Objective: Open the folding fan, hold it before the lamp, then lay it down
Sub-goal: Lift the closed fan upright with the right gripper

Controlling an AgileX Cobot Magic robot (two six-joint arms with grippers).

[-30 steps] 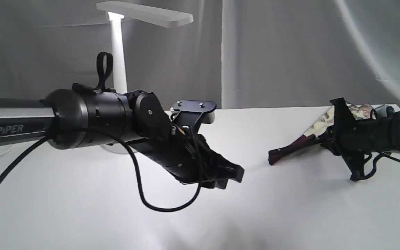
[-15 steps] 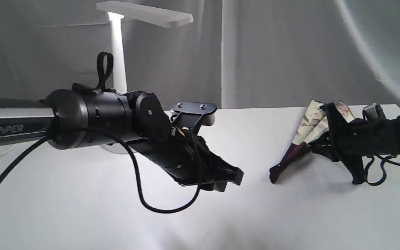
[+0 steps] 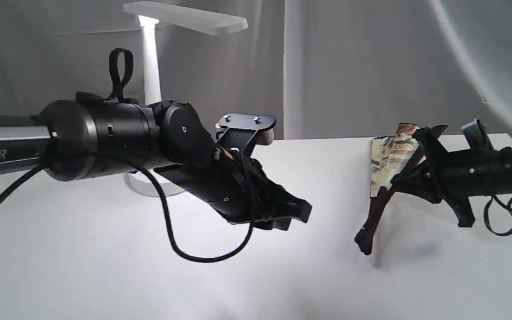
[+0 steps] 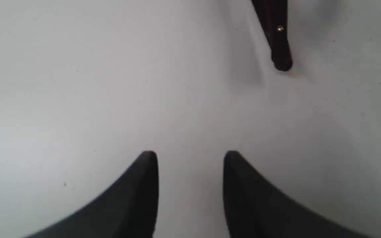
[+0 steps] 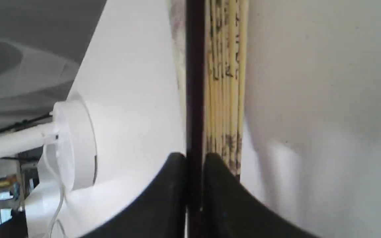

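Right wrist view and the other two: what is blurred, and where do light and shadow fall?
Right wrist view: the folding fan pinched in the right pincer is soft, the lamp base washed out. Left wrist view: the left pincer is blurred, the fan tip sharper. Exterior view: lamp stem glows, fan casts a shadow on the table.

The left arm [image 3: 105,138] hides most of the lamp's base [image 3: 136,186]; ahead of the left gripper [image 4: 190,156], the fan [image 4: 276,39] is cut off.

The right gripper [image 5: 194,158] pinches the folding fan [image 5: 225,72] by one dark maroon guard, its cream pleats packed tight alongside. Beyond, the lamp [image 5: 74,145] shows its round base, slim stem and white cord [image 5: 57,206].
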